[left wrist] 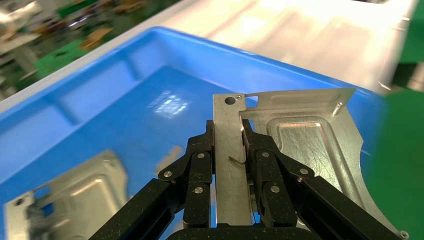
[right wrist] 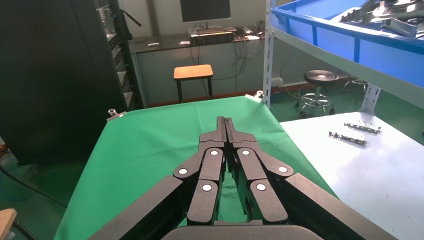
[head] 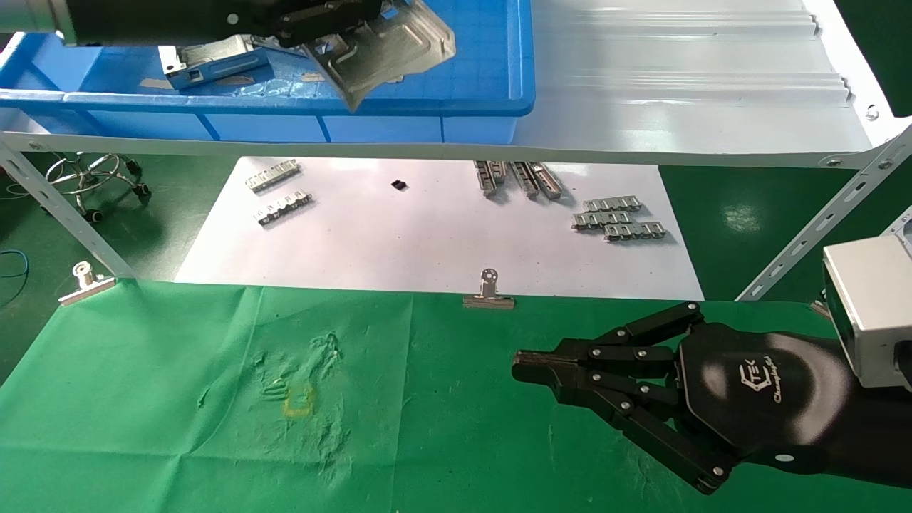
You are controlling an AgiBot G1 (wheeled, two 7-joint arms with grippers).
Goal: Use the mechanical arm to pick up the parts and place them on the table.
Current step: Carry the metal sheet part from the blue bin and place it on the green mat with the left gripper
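The part (head: 388, 53), a shiny stamped metal plate with a recessed panel and one curved side, hung tilted above the blue bin (head: 456, 100) on the shelf beyond the far edge of the tabletop (head: 178, 427), clear of the bin floor. The left end effector (head: 313, 25) was clamped on it, its black fingers (left wrist: 200, 160) pinching the plate's flat flange from both sides, as the left wrist view showed. A second part (head: 214, 64) lay flat in the bin, just beside the lifted one. The right end effector (head: 531, 370) hovered low over the tabletop near its right edge, pointing toward the left edge, fingertips pressed together and holding nothing. The green cloth was wrinkled around a faint yellow mark (head: 299, 402) toward the left of centre. A binder clip (head: 489, 292) sat on the far edge and another clip (head: 85, 281) near the far left corner. Beyond the far edge, small chain-like strips (head: 618, 219) lay on a white sheet (head: 399, 242).
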